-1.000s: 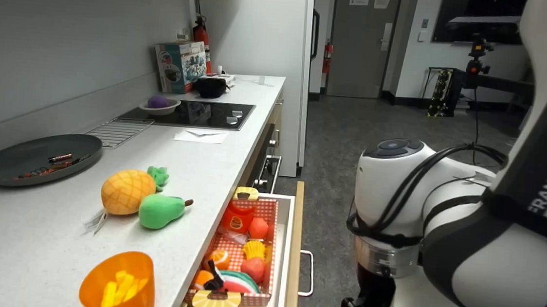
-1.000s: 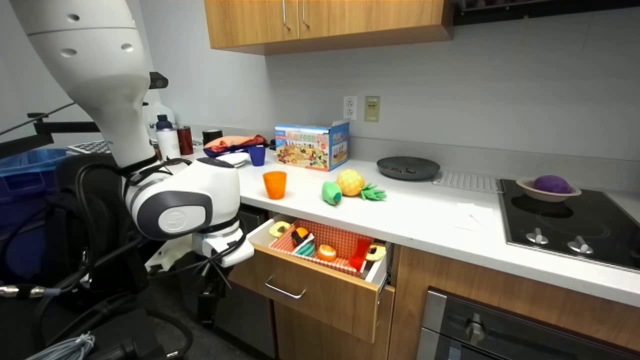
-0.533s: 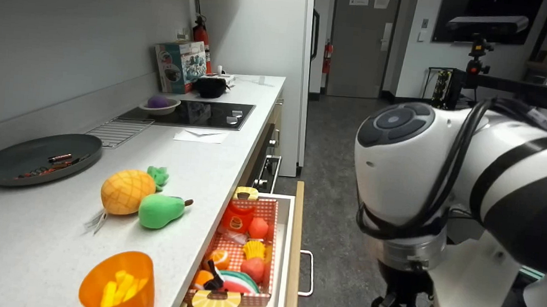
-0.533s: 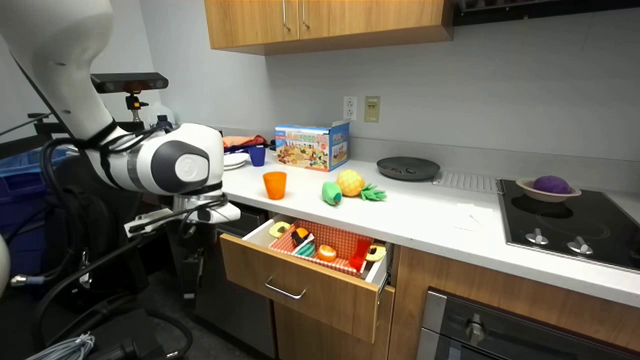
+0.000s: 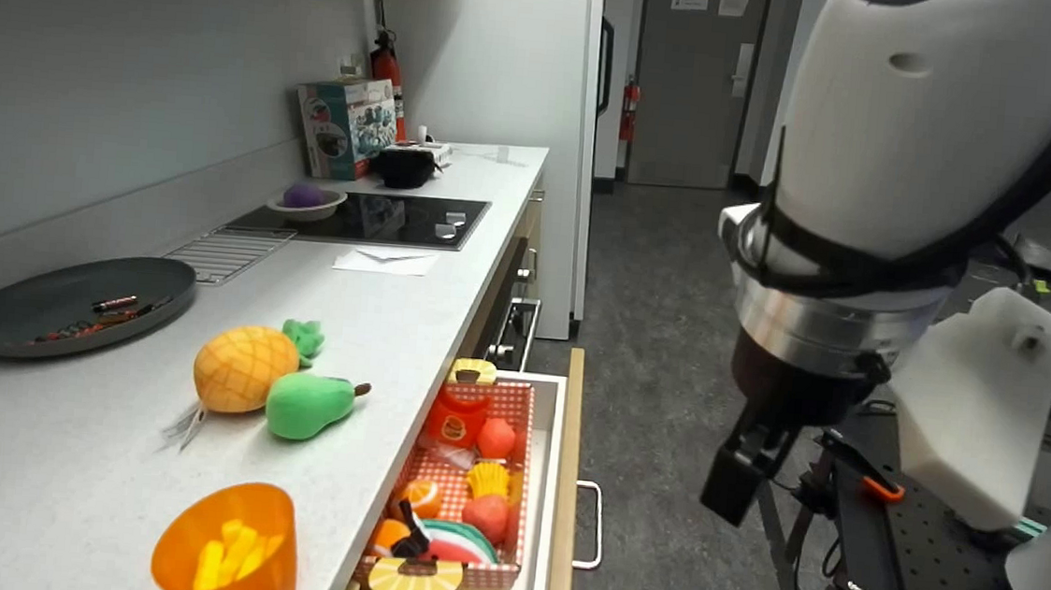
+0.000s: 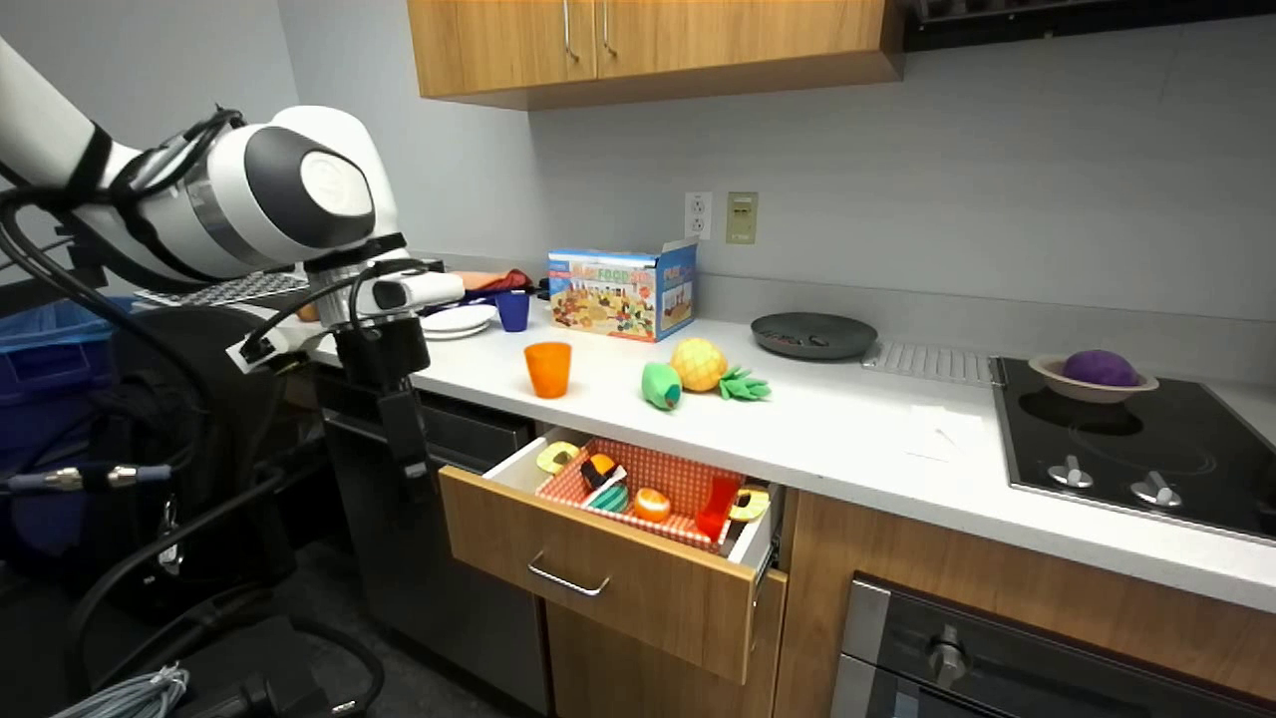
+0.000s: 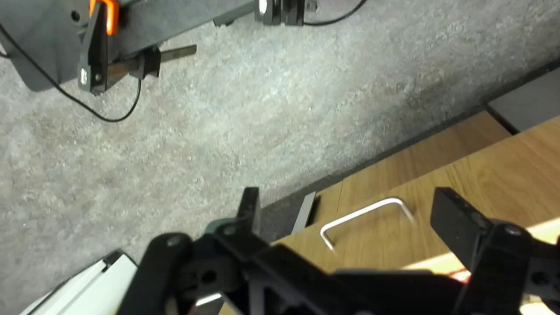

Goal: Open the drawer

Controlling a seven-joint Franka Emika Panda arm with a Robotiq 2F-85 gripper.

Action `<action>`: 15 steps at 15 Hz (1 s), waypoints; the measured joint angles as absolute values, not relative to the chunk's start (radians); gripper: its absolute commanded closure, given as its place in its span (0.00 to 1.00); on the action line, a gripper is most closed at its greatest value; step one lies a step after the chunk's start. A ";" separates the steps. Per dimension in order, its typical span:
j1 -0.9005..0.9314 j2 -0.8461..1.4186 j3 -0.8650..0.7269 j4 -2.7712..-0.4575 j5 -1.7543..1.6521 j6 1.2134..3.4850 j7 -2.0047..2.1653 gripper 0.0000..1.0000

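The drawer [image 6: 638, 598] stands pulled out below the counter. Its brown front with the silver bar handle [image 6: 568, 580] also shows in an exterior view [image 5: 569, 486] and in the wrist view [image 7: 372, 240]. Between its white walls sits a red-checked basket [image 6: 678, 474] with toy food. My gripper [image 7: 348, 204] is open and empty, its two black fingers [image 7: 455, 227] wide apart. In the wrist view the handle appears between the fingers but farther off, not touched. In both exterior views the gripper [image 5: 730, 501] hangs apart from the drawer front, higher than the handle.
On the white counter [image 6: 847, 419] are an orange cup [image 6: 548, 369], a plush pineapple [image 6: 698, 364], a green pear [image 6: 661, 385], a grey pan [image 6: 813, 337] and a toy box [image 6: 623, 294]. A black perforated robot stand [image 5: 945, 563] is near the arm's base.
My arm and gripper have risen and drawn back from the drawer front. The drawer stays pulled out in the same place.
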State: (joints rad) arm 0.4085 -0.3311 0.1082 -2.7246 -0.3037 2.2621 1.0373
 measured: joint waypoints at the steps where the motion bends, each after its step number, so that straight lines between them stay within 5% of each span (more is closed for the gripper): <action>1: 0.363 -0.348 0.148 -2.724 -0.333 2.280 1.046 0.00; 15: 0.221 -0.345 0.184 -2.704 -0.302 2.376 0.847 0.00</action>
State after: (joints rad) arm 0.2209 -0.3452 0.1840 -2.7042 -0.3023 2.3763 0.8471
